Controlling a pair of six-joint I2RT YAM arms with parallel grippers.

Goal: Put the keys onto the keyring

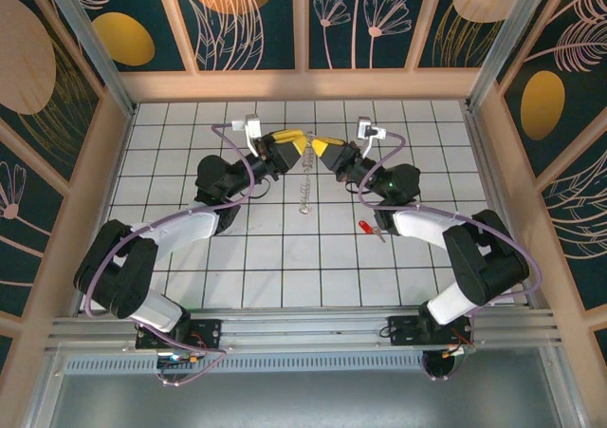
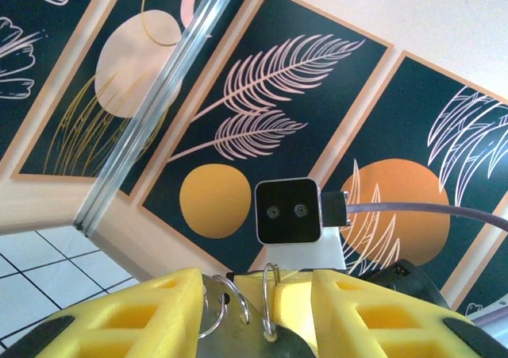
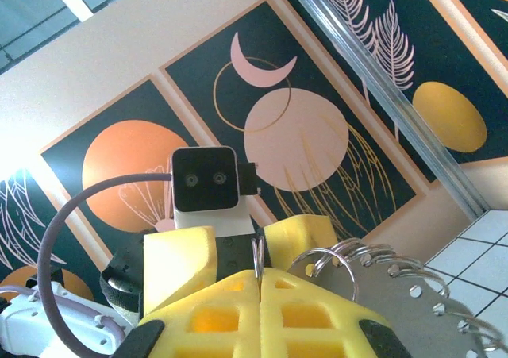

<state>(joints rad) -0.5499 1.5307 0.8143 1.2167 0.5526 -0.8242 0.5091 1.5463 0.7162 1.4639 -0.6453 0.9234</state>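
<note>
Both arms meet over the far middle of the tabletop [image 1: 237, 267], holding the keyring [image 1: 304, 183] up between them so that its chain-like tail hangs down towards the tiles. The right gripper [image 3: 260, 274] is pressed together on a thin wire loop of the keyring. The left gripper [image 2: 254, 285] has its yellow fingers [image 2: 143, 314] apart with several loops and a metal plate between them; I can't tell whether they actually bear on the metal.

The red-headed key [image 1: 365, 227] lies flat on the tabletop, close by the right forearm and well apart from the ring.

To my eye the ring is being readied for threading. I'd want one gripper to keep a firm hold near a single loop and steady it. The other should let go gently, fetch the key by its head and leave the hole free.
</note>
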